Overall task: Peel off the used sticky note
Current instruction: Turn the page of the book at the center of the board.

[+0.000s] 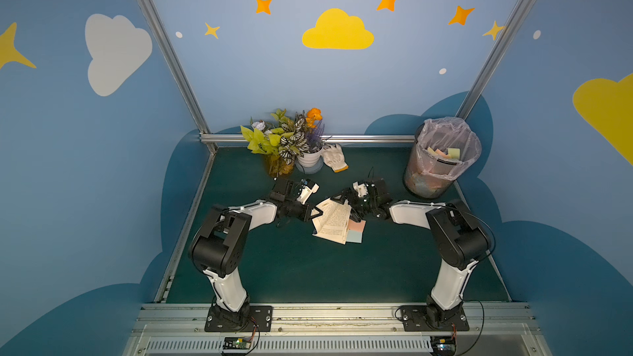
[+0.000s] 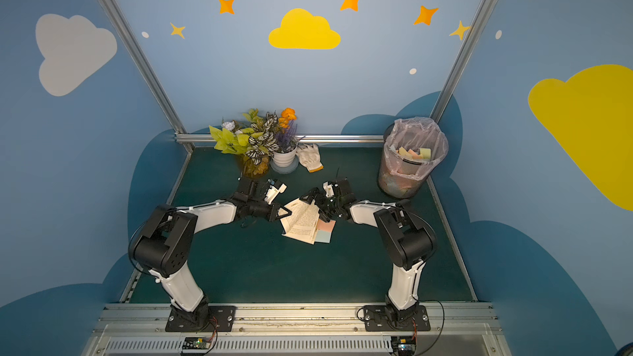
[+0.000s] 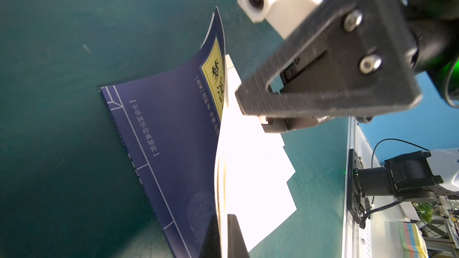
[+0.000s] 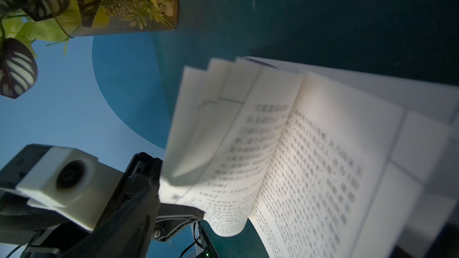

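Sticky note in pink [image 1: 357, 226] juts from the right edge of the open book [image 1: 333, 222]. It lies over a pale blue note [image 1: 354, 236] on the desk [image 1: 291, 268], just below the right hand [image 1: 346, 205]. That hand is released, jaws spread wide, with one finger low beside the pink note's upper edge and the other over the book's top corner; whether it touches paper I cannot tell. The left hand [image 1: 317, 213] is clenched on the book's left side, pinching the cover and a sheaf of pages and holding them lifted. To peel well, I judge the right hand should catch the pink note's free edge, close on that sheet alone, and draw it off at a low angle while the left hand anchors the book. The fanned pages crowd the approach, and the blue note could come along. Farther out, a lined bin [image 1: 421, 179] holding other notes stands at the back right, well apart. A potted plant [image 1: 291, 142] and a glove [image 1: 335, 157] sit at the back, out of the way.
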`<state>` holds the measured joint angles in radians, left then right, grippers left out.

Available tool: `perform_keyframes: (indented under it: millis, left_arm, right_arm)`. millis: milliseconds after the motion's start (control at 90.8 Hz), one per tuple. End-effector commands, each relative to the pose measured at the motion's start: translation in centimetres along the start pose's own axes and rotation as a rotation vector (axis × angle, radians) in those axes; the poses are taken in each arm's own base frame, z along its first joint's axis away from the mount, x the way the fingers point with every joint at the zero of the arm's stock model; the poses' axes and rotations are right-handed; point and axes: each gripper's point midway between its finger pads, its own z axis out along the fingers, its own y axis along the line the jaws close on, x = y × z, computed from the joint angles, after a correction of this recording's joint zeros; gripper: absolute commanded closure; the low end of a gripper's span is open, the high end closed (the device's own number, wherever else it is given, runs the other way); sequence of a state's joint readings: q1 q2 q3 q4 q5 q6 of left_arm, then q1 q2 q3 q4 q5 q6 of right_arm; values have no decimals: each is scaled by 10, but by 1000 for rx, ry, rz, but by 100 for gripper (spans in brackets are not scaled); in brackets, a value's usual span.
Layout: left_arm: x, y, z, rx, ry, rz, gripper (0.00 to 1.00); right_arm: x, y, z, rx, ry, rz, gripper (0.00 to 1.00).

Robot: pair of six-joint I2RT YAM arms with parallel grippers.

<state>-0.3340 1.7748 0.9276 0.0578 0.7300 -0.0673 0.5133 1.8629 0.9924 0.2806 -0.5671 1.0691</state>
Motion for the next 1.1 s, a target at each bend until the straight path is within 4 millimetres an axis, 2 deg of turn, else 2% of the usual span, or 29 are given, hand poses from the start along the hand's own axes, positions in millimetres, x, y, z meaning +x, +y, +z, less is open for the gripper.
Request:
perform_keyframes:
  millis: [0,88,330,595,727,837,903,925,1013,1090]
  left_arm:
    - [16,9,4,-15,57,-43,97]
    - [17,7,5,-10,63,-42,97]
    - [16,0,7,17,80,-24,97]
    - [13,-8,12,47,108,3,92]
    - [11,-15,13,53,121,37,80]
    - [6,-27,11,69,128,89,54]
    - [1,-35,7,75,128,126,42]
    - [-1,-38,6,76,129,140,38]
    - [-7,-48,2,79,136,187,29]
    - [-10,-54,0,76,144,220,26]
  right_arm:
    - [-13,18,-1,-7,-6,-40,2]
    - [-16,17,1,28,2,-38,2]
    - [-18,-7,15,104,44,49,6]
    - [-19,-13,16,125,53,46,13]
    - [-20,-13,13,129,46,46,26]
    - [-20,-15,11,139,39,40,42]
    - [-20,-16,9,143,35,43,46]
    - [-20,-16,9,143,35,44,50]
    - [-21,-13,6,138,27,44,58]
    - [-21,-10,3,141,18,43,66]
